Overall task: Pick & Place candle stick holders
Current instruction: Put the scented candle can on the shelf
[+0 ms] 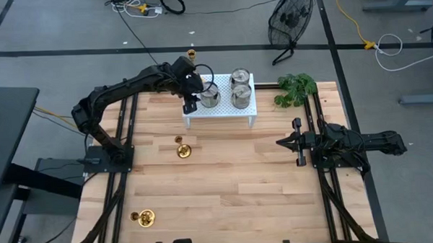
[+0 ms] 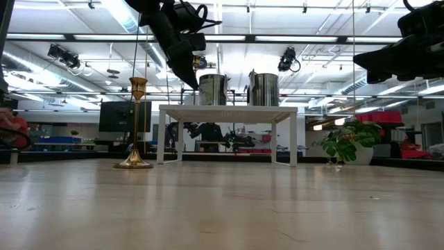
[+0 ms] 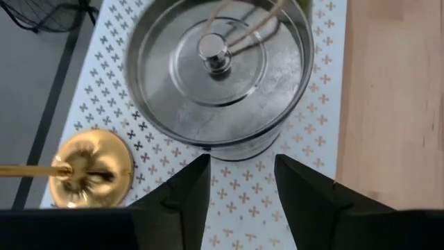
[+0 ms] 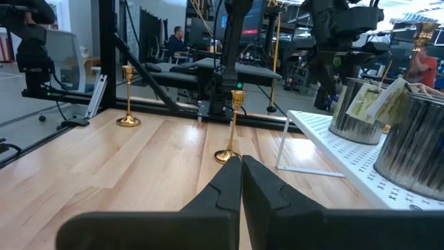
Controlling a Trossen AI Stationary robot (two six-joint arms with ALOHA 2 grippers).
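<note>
Item: my left gripper (image 3: 239, 184), fingers apart and gripping nothing, poised over the white rack (image 3: 316, 111), silver candle holder (image 3: 218, 73) just ahead, gold candle holder (image 3: 90, 169) beside it; right gripper (image 1: 295, 142) closed, idle.

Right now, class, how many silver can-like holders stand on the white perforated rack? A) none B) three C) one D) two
B: the high view shows three silver holders on the white rack.
</note>
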